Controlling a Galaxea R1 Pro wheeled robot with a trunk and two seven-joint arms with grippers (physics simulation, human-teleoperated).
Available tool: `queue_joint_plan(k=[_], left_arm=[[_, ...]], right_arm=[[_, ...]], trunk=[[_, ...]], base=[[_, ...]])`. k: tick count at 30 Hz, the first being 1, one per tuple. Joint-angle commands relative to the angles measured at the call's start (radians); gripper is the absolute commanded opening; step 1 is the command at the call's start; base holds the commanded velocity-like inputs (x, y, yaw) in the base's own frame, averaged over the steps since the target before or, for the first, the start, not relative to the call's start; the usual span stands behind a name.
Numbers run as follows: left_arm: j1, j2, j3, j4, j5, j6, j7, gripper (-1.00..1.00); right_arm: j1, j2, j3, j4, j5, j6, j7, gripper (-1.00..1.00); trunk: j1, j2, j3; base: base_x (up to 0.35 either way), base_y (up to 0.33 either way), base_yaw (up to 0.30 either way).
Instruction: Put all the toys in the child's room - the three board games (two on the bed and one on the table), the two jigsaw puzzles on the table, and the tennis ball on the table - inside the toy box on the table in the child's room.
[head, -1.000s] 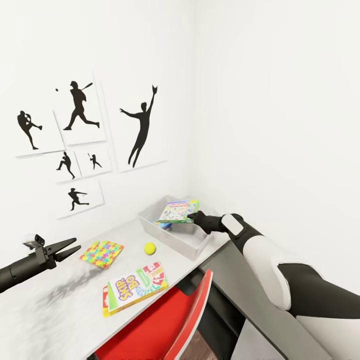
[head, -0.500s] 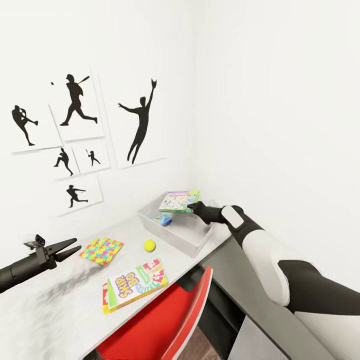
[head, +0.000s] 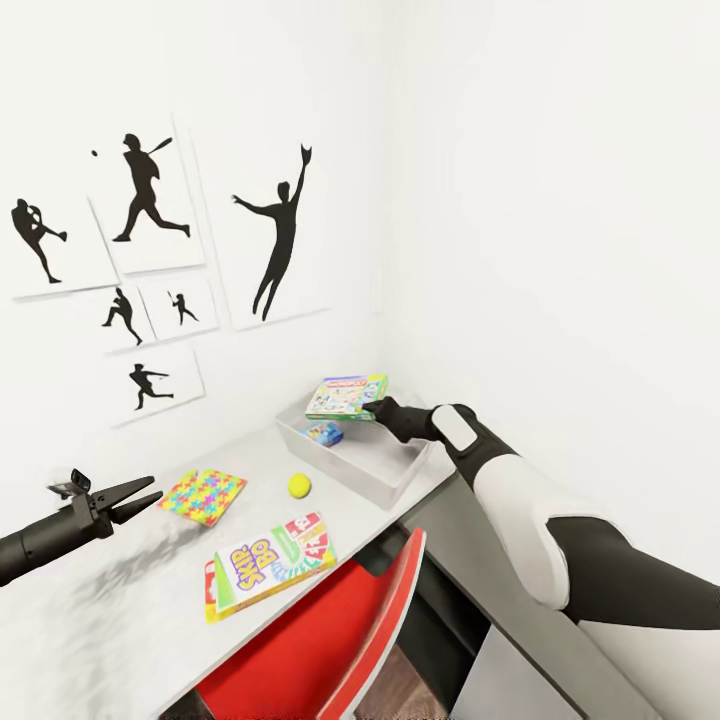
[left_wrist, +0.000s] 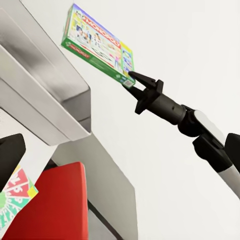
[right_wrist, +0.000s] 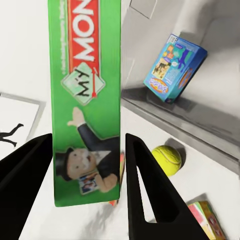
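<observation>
Right gripper (head: 380, 409) clamped on edge of Monopoly box (head: 346, 396), fingers (right_wrist: 150, 190) either side of green rim. Box held flat-ish above far end of toy box (head: 372, 482), long axis running away from gripper toward wall.

Judgement: rigid cardboard, light, smooth; edge pinch adequate, may pivot if grip loosens.

Small blue box (head: 324, 434) inside toy box. Tennis ball (head: 298, 485) just beside toy box.

Left gripper (head: 128, 497) wide open, empty, well apart from toy box.

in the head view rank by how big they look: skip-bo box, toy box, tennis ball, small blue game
1. toy box
2. Skip-Bo box, though it lies nearer the camera
3. small blue game
4. tennis ball, close to the blue game in apparent size
</observation>
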Motion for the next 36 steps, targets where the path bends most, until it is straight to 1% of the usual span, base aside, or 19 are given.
queue_joint_plan(k=[1, 5, 11, 22, 30, 36], left_arm=[[-0.001, 0.000, 0.000, 0.000, -0.001, 0.011, -0.004, 1.00], [-0.001, 0.000, 0.000, 0.000, -0.001, 0.010, -0.004, 1.00], [-0.001, 0.000, -0.001, 0.000, -0.002, 0.009, -0.004, 1.00], [-0.001, 0.000, 0.001, 0.000, -0.004, 0.009, -0.004, 1.00], [-0.001, 0.000, 0.001, 0.000, -0.004, 0.009, -0.004, 1.00], [-0.001, 0.000, 0.001, 0.000, -0.004, 0.009, -0.004, 1.00]], right_arm=[[-0.001, 0.002, -0.006, 0.000, 0.006, 0.004, 0.002, -1.00], [-0.002, 0.017, -0.005, 0.000, 0.007, 0.005, 0.002, -1.00], [-0.019, 0.017, -0.003, 0.000, 0.009, 0.005, 0.002, -1.00], [-0.024, 0.017, -0.003, 0.000, 0.008, 0.002, 0.000, -1.00], [-0.027, 0.017, -0.005, 0.000, 0.004, 0.000, -0.079, -1.00], [-0.028, 0.017, -0.006, 0.000, 0.004, 0.000, -0.091, -1.00]], trunk=[[0.001, -0.002, -0.004], [0.001, -0.002, -0.011], [0.001, -0.002, -0.020], [0.001, -0.002, -0.038], [0.001, -0.002, -0.052], [0.001, -0.002, -0.061]], base=[[0.000, 0.000, 0.000], [0.000, 0.000, 0.000], [0.000, 0.000, 0.000], [0.000, 0.000, 0.000], [0.000, 0.000, 0.000], [0.000, 0.000, 0.000]])
